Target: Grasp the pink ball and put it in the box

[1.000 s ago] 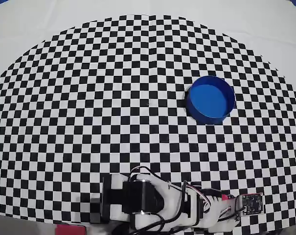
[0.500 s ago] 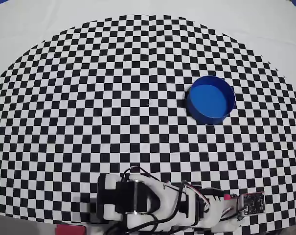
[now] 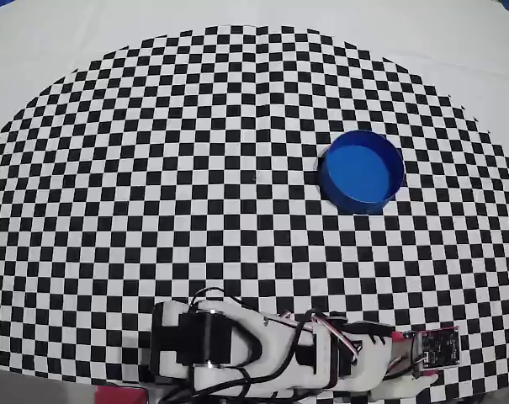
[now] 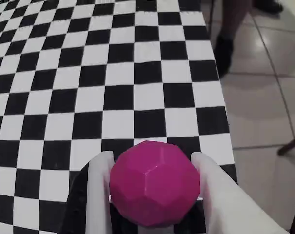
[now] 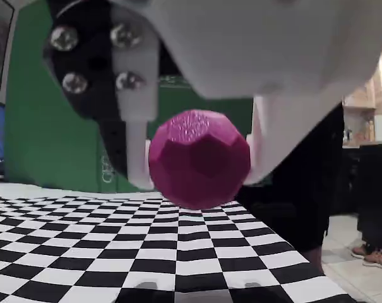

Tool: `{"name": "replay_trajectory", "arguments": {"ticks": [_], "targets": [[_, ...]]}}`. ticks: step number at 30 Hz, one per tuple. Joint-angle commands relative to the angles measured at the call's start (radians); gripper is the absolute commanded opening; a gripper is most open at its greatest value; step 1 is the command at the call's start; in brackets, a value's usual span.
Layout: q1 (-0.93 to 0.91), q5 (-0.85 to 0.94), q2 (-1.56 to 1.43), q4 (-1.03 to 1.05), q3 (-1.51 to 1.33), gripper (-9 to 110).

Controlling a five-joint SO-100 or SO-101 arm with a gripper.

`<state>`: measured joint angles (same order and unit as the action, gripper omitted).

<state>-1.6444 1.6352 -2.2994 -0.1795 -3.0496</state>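
While the arm (image 3: 262, 362) lay folded along the bottom edge of the overhead view, its gripper (image 4: 152, 183) was clamped on the pink ball (image 4: 154, 183) — the two white fingers (image 4: 99, 195) pressed against the ball's left and right sides in the wrist view. The ball was faceted rather than smooth, and it filled the gap between the fingers. In the fixed view the ball (image 5: 198, 159) hung clear above the checkered mat (image 5: 115, 246), with the gripper (image 5: 198, 161) closed on it from either side and a green wall (image 5: 45, 132) behind.

The box (image 3: 362, 171) stood upright on the checkered mat (image 3: 153, 168), right of centre in the overhead view, well apart from the arm and with its blue interior showing. In that view the ball itself was hidden by the arm; only a small circuit board (image 3: 436, 347) showed at the arm's right end.

Right of the gripper in the wrist view, the mat (image 4: 88, 73) ended at a table edge — beyond it lay a tiled floor (image 4: 264, 97) and a dark shoe (image 4: 223, 53).
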Motion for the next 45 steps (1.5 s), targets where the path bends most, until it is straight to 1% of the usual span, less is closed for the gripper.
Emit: {"name": "replay_trajectory", "arguments": {"ticks": [1, 31, 38, 45], "targets": [[-0.014, -0.003, -0.063, -0.011, 0.021, 0], [0.008, -0.003, -0.086, 0.017, 0.199, 0], [0.037, -0.003, -0.095, 0.066, 0.258, 0], [0.078, -0.003, -0.16, 0.176, 0.302, 0]]}}
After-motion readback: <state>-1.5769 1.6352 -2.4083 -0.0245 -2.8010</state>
